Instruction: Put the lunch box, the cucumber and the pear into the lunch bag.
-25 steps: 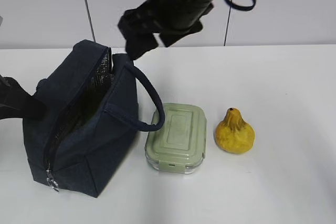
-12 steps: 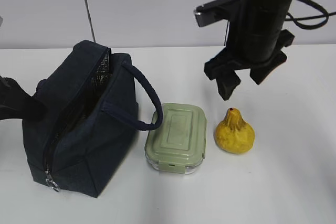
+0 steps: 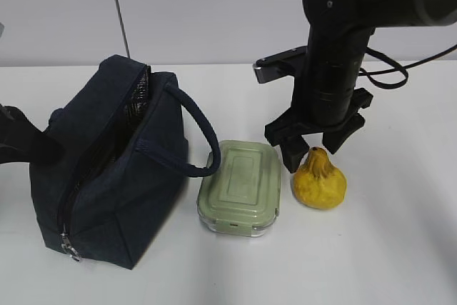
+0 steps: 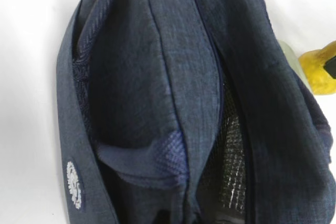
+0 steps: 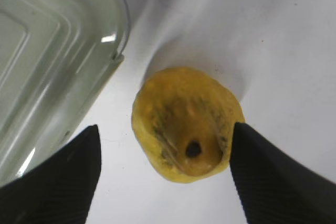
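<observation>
Two fingers: spreading wide either side of the pear (image 5: 185,129), right gripper (image 3: 314,149) hanging just above its neck, nothing pinched yet.
Pear position: standing upright on the white table (image 3: 400,248), right of the lunch box (image 3: 240,187), neck pointing up between the fingers (image 5: 55,182).
Step in hand: judging it as lining up to grasp the pear.
Doing it well: lowering past the narrow neck to the wide lumpy body, keeping the left finger clear of the lunch box edge just beside it, closing gently on wrinkled skin.
Lunch bag (image 3: 107,169): sitting at the left, mouth open, silver lining showing.
Left gripper: fingers shut.
Cucumber: not visible anywhere; possibly inside the bag already.
</observation>
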Robot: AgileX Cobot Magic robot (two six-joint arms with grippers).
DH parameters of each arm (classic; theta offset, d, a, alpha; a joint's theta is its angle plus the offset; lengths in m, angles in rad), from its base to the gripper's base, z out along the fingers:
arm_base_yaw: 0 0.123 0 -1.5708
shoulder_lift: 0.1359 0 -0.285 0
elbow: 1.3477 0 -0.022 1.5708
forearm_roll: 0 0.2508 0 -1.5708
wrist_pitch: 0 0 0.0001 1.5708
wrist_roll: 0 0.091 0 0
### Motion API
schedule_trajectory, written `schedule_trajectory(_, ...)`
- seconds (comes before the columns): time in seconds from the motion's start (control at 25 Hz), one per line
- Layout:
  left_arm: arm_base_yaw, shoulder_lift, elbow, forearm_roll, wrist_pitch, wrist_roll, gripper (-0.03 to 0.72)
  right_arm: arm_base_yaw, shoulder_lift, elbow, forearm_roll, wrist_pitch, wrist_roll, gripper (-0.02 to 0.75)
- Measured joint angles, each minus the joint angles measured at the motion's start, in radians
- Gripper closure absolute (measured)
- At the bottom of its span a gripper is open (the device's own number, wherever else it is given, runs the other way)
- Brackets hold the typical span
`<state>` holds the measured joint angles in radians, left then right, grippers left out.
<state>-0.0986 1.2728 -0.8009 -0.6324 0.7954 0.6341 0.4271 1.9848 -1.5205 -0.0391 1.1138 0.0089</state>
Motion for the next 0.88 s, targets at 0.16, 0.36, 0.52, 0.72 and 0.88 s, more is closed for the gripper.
schedule_trajectory(0.16, 0.0, 0.0, 0.0, 0.001, 0.0, 0.0, 0.685, 0.0, 0.032, 0.0, -0.034, -0.004, 0.012, 0.156)
schedule_trajectory(0.36, 0.0, 0.0, 0.0, 0.001, 0.0, 0.0, 0.685, -0.002, 0.053, 0.0, -0.05, -0.002, 0.016, 0.338)
schedule_trajectory(0.52, 0.0, 0.0, 0.0, 0.001, 0.0, 0.0, 0.685, -0.002, 0.039, 0.0, -0.096, 0.002, 0.072, 0.523)
schedule_trajectory(0.72, 0.0, 0.0, 0.0, 0.001, 0.0, 0.0, 0.685, -0.004, -0.093, 0.002, -0.116, -0.022, 0.091, 0.534)
schedule_trajectory(0.88, 0.0, 0.0, 0.0, 0.001, 0.0, 0.0, 0.686, 0.006, -0.253, 0.002, 0.091, -0.12, -0.009, 0.535)
